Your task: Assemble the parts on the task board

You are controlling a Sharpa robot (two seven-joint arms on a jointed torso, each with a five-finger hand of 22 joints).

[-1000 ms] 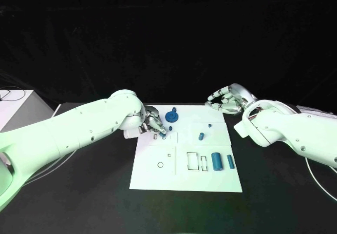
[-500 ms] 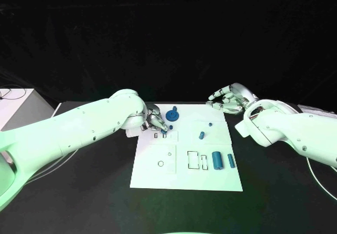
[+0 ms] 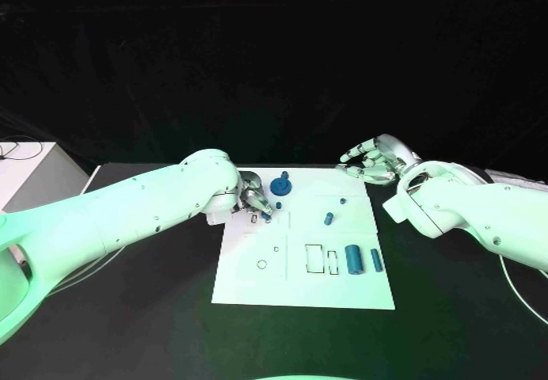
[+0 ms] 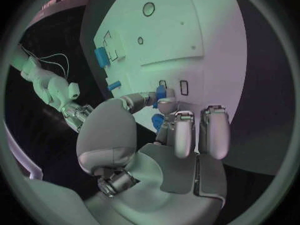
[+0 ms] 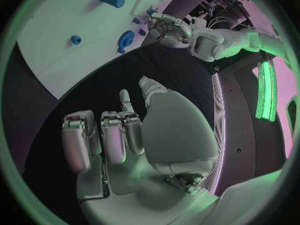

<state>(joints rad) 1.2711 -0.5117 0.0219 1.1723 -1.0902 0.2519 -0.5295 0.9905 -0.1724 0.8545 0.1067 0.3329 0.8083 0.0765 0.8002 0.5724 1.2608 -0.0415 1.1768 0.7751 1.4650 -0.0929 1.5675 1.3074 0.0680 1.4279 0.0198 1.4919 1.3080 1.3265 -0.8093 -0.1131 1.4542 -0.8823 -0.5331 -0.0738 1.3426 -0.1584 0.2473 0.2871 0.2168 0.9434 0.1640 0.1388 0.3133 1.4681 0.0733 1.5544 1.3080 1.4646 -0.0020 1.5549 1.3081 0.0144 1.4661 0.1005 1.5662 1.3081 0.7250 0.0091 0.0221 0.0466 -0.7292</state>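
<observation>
Fingertips of the left robot hand (image 3: 253, 200) pinch a small blue peg-shaped part (image 4: 160, 92), holding it just above the far left area of the white rectangular task board (image 3: 299, 285), beside two small rectangular slots (image 4: 172, 86) cut into the board; in the left wrist view the piece sits between the thumb and a finger, the other fingers curled behind. Just beyond this hand on the board stands a blue round gear-like part (image 3: 279, 188) with a short blue upright peg (image 3: 284, 176) behind it. Farther toward the middle lie a small blue slanted pin (image 3: 328, 219) and a tiny blue stub (image 3: 340, 203), and near the board's right edge two blue cylinders (image 3: 353, 258) rest side by side, next to outlined rectangular recesses (image 3: 313, 260). The right robot hand (image 3: 367, 161) hangs over the black table (image 3: 137, 317) just off the board's far right corner, holding nothing, its fingers loosely curled and apart. Against the picture one second earlier, the left robot hand has stayed almost in place over the board, with the blue piece still in its pinch; the right robot hand and the loose parts lie as they did.
</observation>
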